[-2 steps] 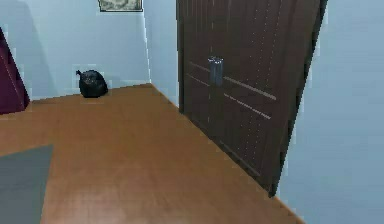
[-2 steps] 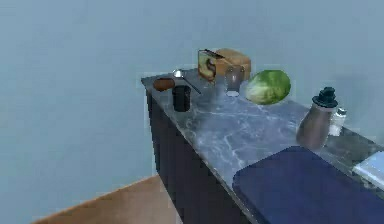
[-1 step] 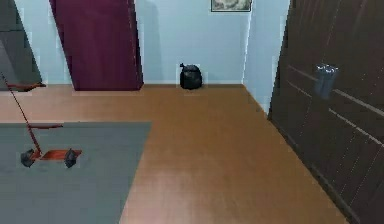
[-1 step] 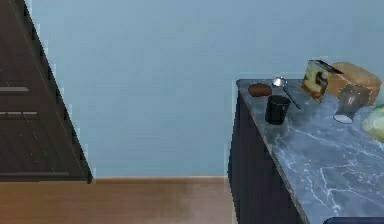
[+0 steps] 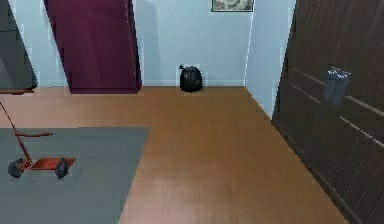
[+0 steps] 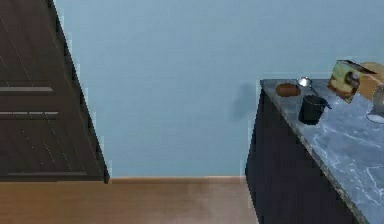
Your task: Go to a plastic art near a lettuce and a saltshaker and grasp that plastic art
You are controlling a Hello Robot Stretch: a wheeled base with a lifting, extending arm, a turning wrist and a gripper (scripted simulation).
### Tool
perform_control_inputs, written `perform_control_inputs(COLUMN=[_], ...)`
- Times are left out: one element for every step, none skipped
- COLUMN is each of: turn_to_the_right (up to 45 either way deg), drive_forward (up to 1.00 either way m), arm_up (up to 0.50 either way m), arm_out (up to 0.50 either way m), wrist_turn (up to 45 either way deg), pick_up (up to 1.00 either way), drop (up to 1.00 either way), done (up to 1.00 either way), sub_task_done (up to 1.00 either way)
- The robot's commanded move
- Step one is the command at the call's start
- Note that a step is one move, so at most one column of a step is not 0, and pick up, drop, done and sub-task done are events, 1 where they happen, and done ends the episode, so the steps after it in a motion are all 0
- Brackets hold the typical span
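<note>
**Marbled grey counter as the likeliest ground for the search**

Arm side view: a dark cabinet topped by a grey marbled counter (image 6: 335,150) stands at the view's right, against a pale blue wall. On it rest a dark cup (image 6: 313,108), a low brown lump (image 6: 288,90) beyond the cup, and a tilted box (image 6: 349,78) near the far corner; all sit close together. None of these can be named with confidence as the plastic art, the lettuce or the saltshaker, so where the plastic art lies cannot be told.

Forward view: wooden floor runs to a maroon door (image 5: 95,45) and a dark bag-like thing (image 5: 191,79) at the wall's foot. A red wheeled frame (image 5: 38,165) stands on a grey rug (image 5: 95,165) at the left.

The state of the gripper cannot be told, nor its bearing to any target. As a judgement, the coming move turns on bringing the counter squarely to the arm's side, since kitchen things would sit there.
</note>
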Motion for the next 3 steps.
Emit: perform_control_inputs(turn_to_the_right=[45.0,36.0,0.0], drive_forward=[0.00,0.00,0.10], arm_up=[0.00,0.00,0.00], arm_out=[0.00,0.00,0.00], wrist_turn=[0.0,0.0,0.0], pick_up=[0.00,0.00,0.00], drop=[0.00,0.00,0.00], done=[0.00,0.00,0.00], sub_task_done=[0.00,0.00,0.00])
